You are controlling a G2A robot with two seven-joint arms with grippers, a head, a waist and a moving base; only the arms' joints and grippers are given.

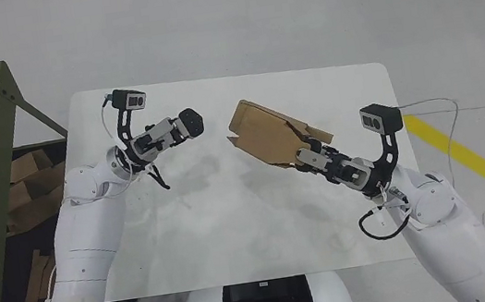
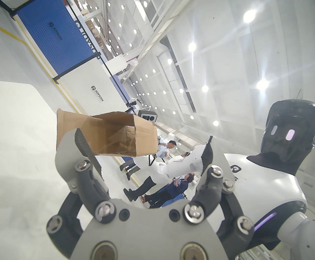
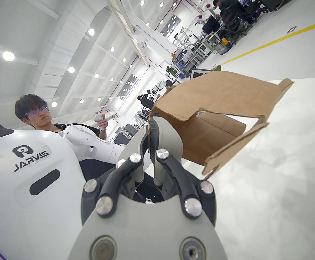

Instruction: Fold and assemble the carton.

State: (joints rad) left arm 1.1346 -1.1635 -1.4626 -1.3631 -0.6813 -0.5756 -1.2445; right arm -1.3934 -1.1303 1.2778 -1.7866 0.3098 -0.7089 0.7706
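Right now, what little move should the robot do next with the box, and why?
Probably bring the open left gripper across to the carton and grip its free side. The right gripper is shut on one wall, and the flaps are not folded yet, so a second hold seems needed.

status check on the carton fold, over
Right gripper shut on one wall of the brown cardboard carton. Left gripper open, empty, apart from it. Carton partly opened, flaps unfolded. Nothing between left gripper and carton.
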